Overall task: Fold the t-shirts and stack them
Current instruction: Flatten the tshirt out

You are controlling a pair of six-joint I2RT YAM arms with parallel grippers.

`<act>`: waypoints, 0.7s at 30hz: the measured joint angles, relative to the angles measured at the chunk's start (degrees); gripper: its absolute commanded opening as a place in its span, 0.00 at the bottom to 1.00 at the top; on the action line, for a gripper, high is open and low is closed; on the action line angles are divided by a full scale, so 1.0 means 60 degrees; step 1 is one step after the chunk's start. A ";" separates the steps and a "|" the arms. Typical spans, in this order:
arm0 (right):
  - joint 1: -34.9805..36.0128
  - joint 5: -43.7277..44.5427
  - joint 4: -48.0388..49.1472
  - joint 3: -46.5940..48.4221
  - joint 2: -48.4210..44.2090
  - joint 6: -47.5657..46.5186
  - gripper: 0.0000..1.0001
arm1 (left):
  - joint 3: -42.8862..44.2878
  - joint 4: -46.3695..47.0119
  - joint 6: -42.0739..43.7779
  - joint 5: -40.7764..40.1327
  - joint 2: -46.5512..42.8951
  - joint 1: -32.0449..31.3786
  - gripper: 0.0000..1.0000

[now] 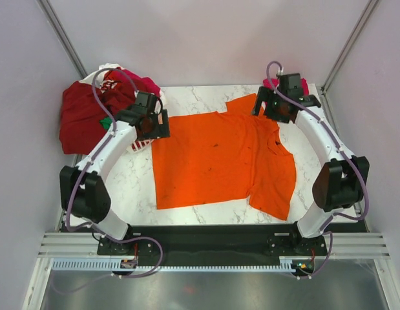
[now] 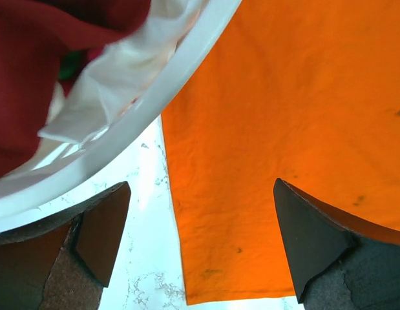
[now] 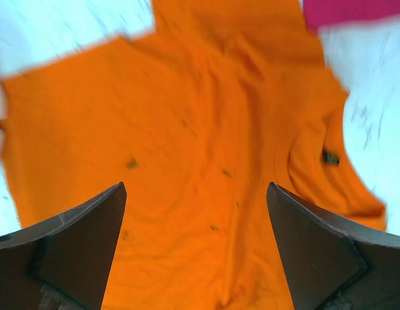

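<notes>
A bright orange t-shirt (image 1: 219, 158) lies spread flat on the marble table, collar to the right, one sleeve at the far edge and one at the near right. My left gripper (image 1: 152, 127) is open and empty above its far left hem corner; the left wrist view shows the gripper (image 2: 201, 183) over the shirt's edge (image 2: 284, 97). My right gripper (image 1: 275, 111) is open and empty above the far sleeve and shoulder; the right wrist view shows the gripper (image 3: 196, 185) over the shirt's chest (image 3: 206, 129).
A white slotted basket (image 1: 137, 146) at the far left holds dark red shirts (image 1: 83, 113) and a bit of green cloth (image 1: 106, 123); its rim (image 2: 187, 64) touches the orange shirt's edge. A magenta-pink shirt (image 1: 304, 84) lies behind the right gripper. Walls close in on both sides.
</notes>
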 measured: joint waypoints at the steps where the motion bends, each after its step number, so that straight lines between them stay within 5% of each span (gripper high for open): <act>1: 0.0018 -0.0047 0.0025 -0.0470 0.0015 0.0000 0.98 | -0.0106 -0.0011 0.0000 0.0000 0.0291 -0.0015 1.00; 7: 0.0270 -0.0189 -0.0040 -0.1967 -0.0015 -0.0011 0.98 | 0.0015 -0.0040 0.0000 0.0120 0.1515 -0.0098 0.98; 13: 0.0357 -0.0251 0.0080 -0.2116 -0.0426 -0.0117 0.98 | 0.1865 0.0066 0.0087 0.0127 0.3217 -0.0117 0.98; 21: 0.0357 -0.0353 0.0248 -0.2113 -0.0535 -0.0178 0.98 | 0.7089 -0.0448 0.0608 0.0659 0.6699 0.0382 0.99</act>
